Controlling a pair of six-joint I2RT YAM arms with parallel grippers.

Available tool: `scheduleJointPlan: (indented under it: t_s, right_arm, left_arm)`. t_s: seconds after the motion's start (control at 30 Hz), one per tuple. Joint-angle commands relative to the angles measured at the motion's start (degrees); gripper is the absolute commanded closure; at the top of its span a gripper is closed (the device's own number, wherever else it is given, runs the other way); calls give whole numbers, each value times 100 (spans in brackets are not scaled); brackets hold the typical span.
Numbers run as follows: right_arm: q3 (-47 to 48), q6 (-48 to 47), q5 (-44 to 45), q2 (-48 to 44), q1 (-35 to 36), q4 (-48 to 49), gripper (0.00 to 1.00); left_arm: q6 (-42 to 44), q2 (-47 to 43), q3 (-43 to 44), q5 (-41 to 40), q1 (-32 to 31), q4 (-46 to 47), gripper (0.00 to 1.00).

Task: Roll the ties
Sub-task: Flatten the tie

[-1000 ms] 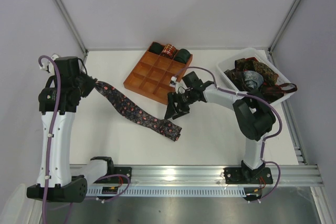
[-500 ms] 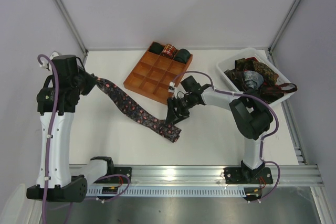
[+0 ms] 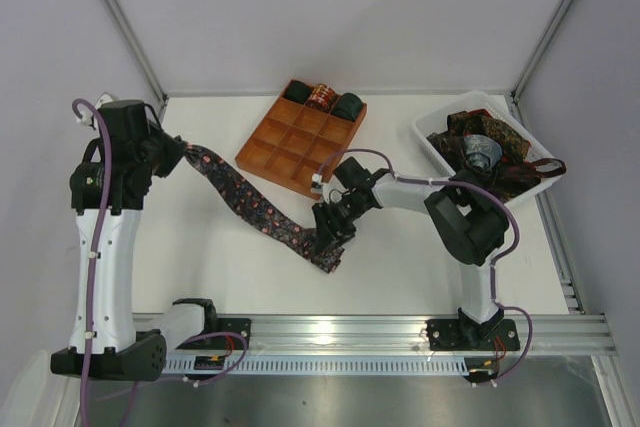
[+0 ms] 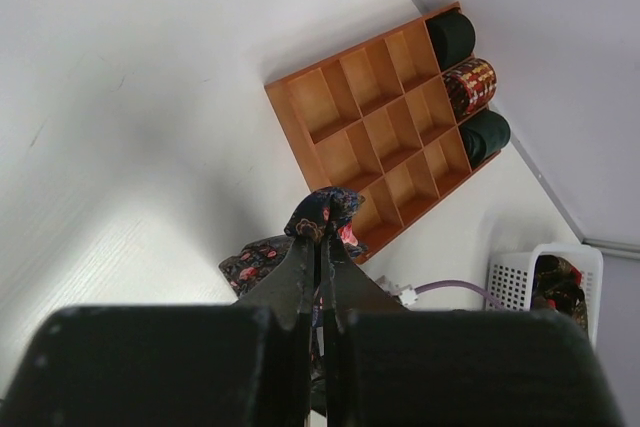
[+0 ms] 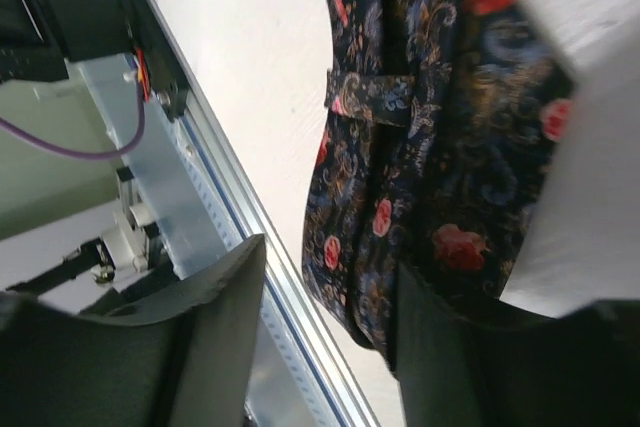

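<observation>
Left of the gridded tray [image 3: 262,155], the left gripper [image 4: 321,247] clamped the floral tie [image 3: 252,205] by its folded middle. In front of the tray, the right gripper [image 3: 324,239] straddled the wide end, jaws apart.

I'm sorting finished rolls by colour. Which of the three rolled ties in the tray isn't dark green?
The middle roll in the far row of the tray: red and patterned, while the left roll and right roll are plain dark green.
</observation>
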Motion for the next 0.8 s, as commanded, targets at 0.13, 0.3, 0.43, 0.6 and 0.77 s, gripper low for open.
scheduleJointPlan:
  t_s: [0.13,0.3,0.43,0.6,0.77]
  right_arm:
    - [-67,-23,-143,-75,79,23,64]
    - [319,47,171,-636,88,-950,100]
    - [627,-6,225,-1443,71,-2190,100]
    - [356,371,471,-2868,62,-3342,100]
    - [-127,1575,218,-3539,79,-2872,100]
  left_arm:
    - [195,10,338,64,29,142,99]
    - [424,-33,672,-94,29,107,99]
    - [818,-183,1015,-138,29,326,99]
    - [1030,-464,1437,-323,29,643,91]
    - [1066,-526,1377,-490,29,301,89]
